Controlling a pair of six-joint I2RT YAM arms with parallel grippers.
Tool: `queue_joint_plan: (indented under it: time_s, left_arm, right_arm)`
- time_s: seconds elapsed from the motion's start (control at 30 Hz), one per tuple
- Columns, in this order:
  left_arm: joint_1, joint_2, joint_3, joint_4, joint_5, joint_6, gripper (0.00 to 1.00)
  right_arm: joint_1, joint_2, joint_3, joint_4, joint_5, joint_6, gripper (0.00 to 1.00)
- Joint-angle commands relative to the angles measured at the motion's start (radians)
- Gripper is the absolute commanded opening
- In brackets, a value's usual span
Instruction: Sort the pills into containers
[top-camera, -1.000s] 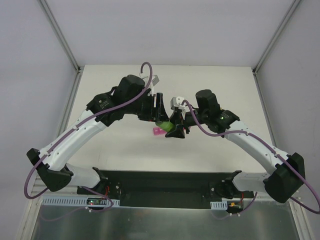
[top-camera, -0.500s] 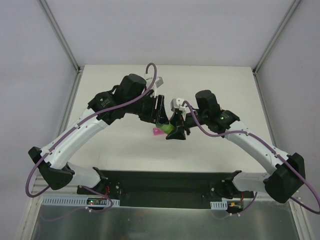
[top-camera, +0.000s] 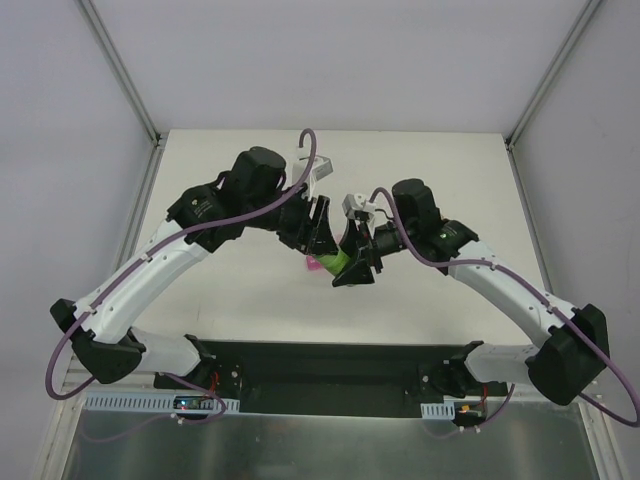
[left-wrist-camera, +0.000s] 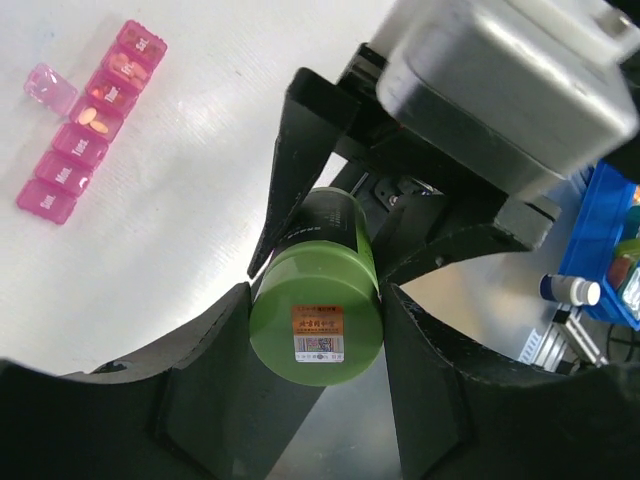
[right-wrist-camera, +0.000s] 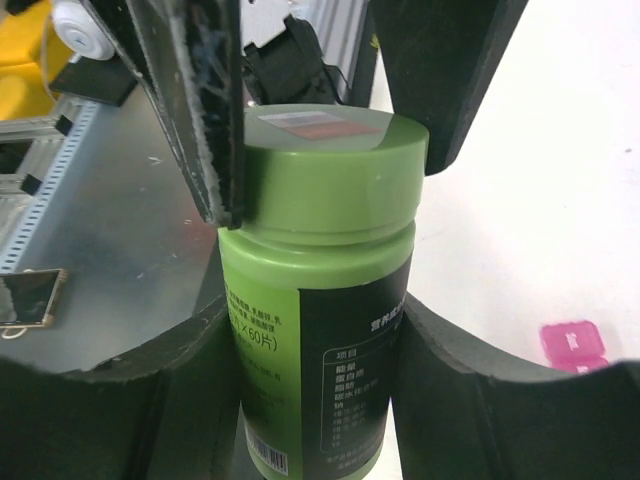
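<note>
Above mid-tabletop (top-camera: 450, 170), well apart from every edge, the right end effector (right-wrist-camera: 315, 320) pinches the bottle (right-wrist-camera: 320, 420) and the left end effector (left-wrist-camera: 315, 300) pinches its cap (left-wrist-camera: 318, 335). The containers (left-wrist-camera: 95, 118) lie flat beneath, their long axis diagonal in the left wrist view.

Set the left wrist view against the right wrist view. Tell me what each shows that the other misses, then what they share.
Only the left wrist view shows the pink organizer as a full row, with one lid flipped open, pills in some compartments, and a blue bin at the right edge. Only the right wrist view clearly shows the printed label on the green bottle. Both show the left gripper clamped on the bottle's cap, the right gripper around its body, and some of the organizer.
</note>
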Motion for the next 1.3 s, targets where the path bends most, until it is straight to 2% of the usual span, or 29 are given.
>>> queue_joint_plan:
  time_s: [0.0,0.43,0.53,0.67,0.7,0.8,1.0,1.1,1.13,1.17,1.27]
  left_arm:
    - [-0.013,-0.022,-0.029,0.001,0.075,0.087,0.22]
    - [-0.008,-0.012,-0.052,-0.042,0.342,0.225,0.25]
    - [-0.007,-0.004,-0.050,-0.051,0.376,0.233,0.29]
    - [0.025,-0.010,-0.029,-0.056,0.327,0.217,0.57]
    - [0.041,-0.015,-0.018,-0.054,0.307,0.196,0.70]
    - [0.075,-0.024,0.003,-0.047,0.281,0.176,0.79]
    - [0.078,-0.030,0.026,-0.042,0.258,0.165,0.83]
    - [0.082,-0.062,0.034,-0.008,0.217,0.142,0.90]
    - [0.088,-0.094,0.029,0.009,0.203,0.128,0.93]
    - [0.093,-0.113,0.020,0.030,0.187,0.108,0.95]
    - [0.094,-0.179,-0.046,0.090,0.154,0.023,0.99]
  right_arm:
    - [-0.007,0.014,0.016,0.299,-0.130,0.175,0.09]
    - [0.001,0.011,0.005,0.371,-0.236,0.223,0.09]
    - [0.006,0.007,0.004,0.371,-0.237,0.218,0.09]
    - [0.010,0.002,-0.001,0.369,-0.231,0.211,0.09]
    - [0.012,-0.001,-0.001,0.368,-0.230,0.203,0.09]
    - [0.010,-0.004,-0.004,0.363,-0.225,0.197,0.09]
    - [0.012,-0.001,0.002,0.331,-0.214,0.165,0.09]
    - [0.010,0.001,0.028,0.246,-0.176,0.074,0.09]
    - [0.012,0.002,0.039,0.153,-0.138,0.035,0.09]
    - [0.012,-0.001,0.047,0.117,-0.118,-0.039,0.09]
    - [0.010,-0.008,0.056,0.052,-0.038,-0.102,0.09]
